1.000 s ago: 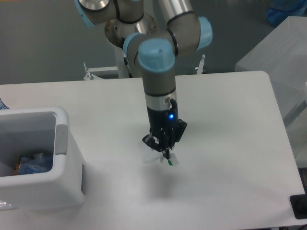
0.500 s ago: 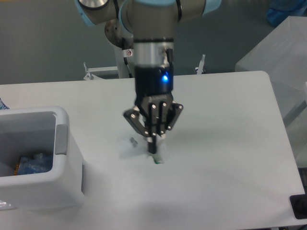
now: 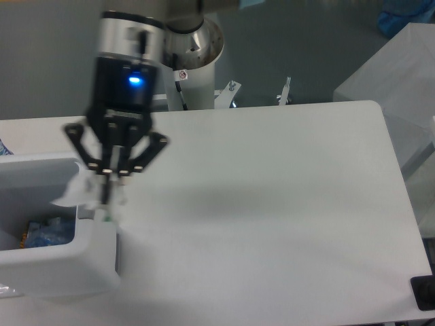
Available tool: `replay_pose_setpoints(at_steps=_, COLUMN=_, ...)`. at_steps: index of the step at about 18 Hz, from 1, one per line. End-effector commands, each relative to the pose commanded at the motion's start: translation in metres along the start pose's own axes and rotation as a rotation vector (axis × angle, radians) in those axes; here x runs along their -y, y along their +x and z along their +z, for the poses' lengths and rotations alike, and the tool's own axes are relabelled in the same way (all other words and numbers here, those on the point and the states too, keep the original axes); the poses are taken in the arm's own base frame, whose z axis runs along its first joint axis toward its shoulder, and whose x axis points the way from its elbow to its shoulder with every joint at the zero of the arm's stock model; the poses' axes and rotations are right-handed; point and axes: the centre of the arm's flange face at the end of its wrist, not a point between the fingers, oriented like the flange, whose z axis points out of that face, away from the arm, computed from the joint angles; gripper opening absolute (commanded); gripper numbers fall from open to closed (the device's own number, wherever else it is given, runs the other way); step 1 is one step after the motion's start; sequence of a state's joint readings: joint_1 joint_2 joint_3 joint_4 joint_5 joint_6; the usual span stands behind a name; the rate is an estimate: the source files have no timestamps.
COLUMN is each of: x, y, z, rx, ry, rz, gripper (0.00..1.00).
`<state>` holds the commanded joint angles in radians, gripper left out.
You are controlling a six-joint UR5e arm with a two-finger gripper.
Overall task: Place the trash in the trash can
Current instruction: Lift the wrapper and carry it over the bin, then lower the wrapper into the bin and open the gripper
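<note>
The clear wrapper (image 3: 80,192) hangs pinched in the claw (image 3: 107,192), its fingers closed on it. Directly below sits the white bin (image 3: 51,268), its right rim under the fingertips; the crushed bottle (image 3: 47,233) lies inside, lower left of the claw.

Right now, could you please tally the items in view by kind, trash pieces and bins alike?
Crushed bottles: 1, the bluish bottle lying inside the bin.
Wrappers: 1, the clear wrapper pinched in the hand over the bin's rim.
Bins: 1, the white trash can.
Total: 3
</note>
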<state>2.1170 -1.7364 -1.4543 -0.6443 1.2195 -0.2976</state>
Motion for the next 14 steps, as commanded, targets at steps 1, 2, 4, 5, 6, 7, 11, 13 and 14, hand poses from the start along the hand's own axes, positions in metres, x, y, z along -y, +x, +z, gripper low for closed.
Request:
replay_pose_setpoints(at_steps=1, x=-0.004, y=0.007, z=0.005, rx=-0.009, ry=-0.011, rz=0.006, gripper=0.19)
replay_pose_setpoints(at_steps=2, x=-0.014, y=0.017, z=0.009, rx=-0.019, ry=-0.028, rz=0.018, gripper=0.19)
replay_pose_setpoints(at_steps=4, x=-0.028, y=0.017, z=0.018, rx=-0.02, ry=-0.058, rz=0.016, gripper=0.19)
replay_pose_setpoints(at_steps=5, x=-0.032, y=0.014, z=0.023, rx=-0.016, ry=-0.069, rz=0.012, gripper=0.19)
replay_pose_setpoints(at_steps=6, x=-0.035, y=0.013, z=0.026, rx=-0.014, ry=-0.078, rz=0.01, gripper=0.19)
replay_pose_setpoints(at_steps=7, x=-0.036, y=0.01, z=0.032, rx=-0.012, ry=-0.086, rz=0.009, gripper=0.19)
replay_pose_setpoints(at_steps=11, x=-0.045, y=0.003, z=0.045, rx=-0.002, ry=-0.112, rz=-0.001, gripper=0.2)
replay_pose_setpoints(at_steps=13, x=-0.052, y=0.001, z=0.056, rx=0.001, ry=-0.134, rz=-0.004, gripper=0.22)
replay_pose_setpoints(at_steps=14, x=-0.057, y=0.003, z=0.062, rx=0.001, ry=-0.147, rz=-0.001, gripper=0.22)
